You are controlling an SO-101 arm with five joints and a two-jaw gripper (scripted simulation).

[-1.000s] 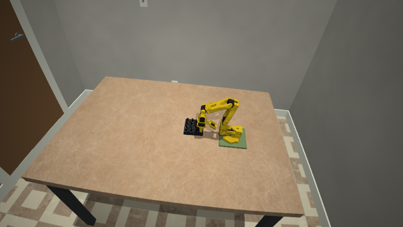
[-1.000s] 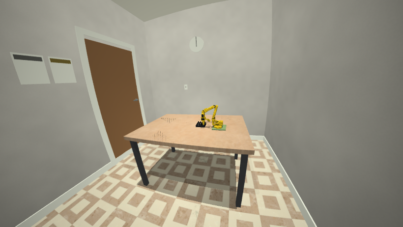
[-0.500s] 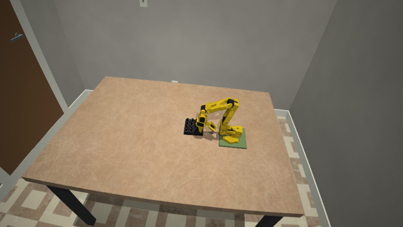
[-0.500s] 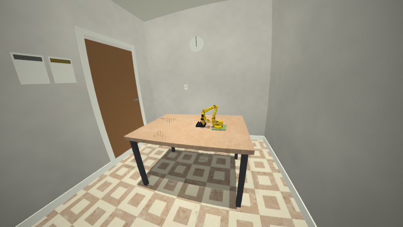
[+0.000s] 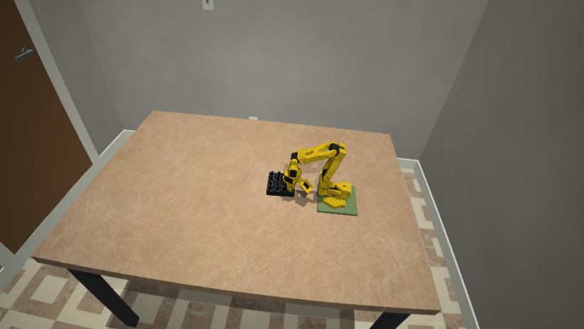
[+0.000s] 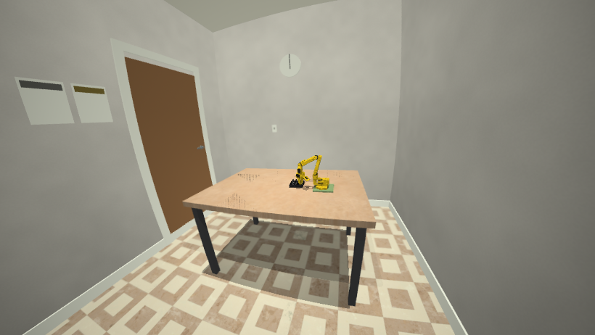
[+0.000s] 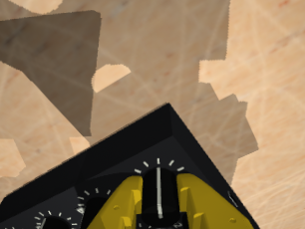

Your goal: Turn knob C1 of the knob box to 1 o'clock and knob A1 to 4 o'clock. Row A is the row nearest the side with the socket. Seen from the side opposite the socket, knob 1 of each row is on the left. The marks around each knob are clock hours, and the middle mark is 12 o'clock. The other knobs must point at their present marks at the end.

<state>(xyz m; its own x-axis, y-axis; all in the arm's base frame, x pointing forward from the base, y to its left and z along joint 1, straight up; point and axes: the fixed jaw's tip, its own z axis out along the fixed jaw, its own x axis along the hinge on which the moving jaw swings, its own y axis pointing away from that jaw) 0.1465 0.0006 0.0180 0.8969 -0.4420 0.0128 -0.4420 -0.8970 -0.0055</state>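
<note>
The black knob box (image 5: 274,184) (image 6: 294,185) (image 7: 167,129) lies on the table just left of the arm's base. In the wrist view it sits turned, with one corner pointing away from me. My yellow gripper (image 5: 289,186) (image 6: 300,181) (image 7: 159,202) reaches down onto the box's right side. It is shut on the corner knob (image 7: 159,187), whose white pointer line runs straight along my fingers towards the middle tick mark. I see no socket in these views.
The arm's base stands on a green mat (image 5: 348,209) (image 6: 329,189) right of the box. The wooden table (image 5: 184,212) (image 6: 283,204) extends wide to the left and front. The arm's shadows fall on the wood beyond the box in the wrist view.
</note>
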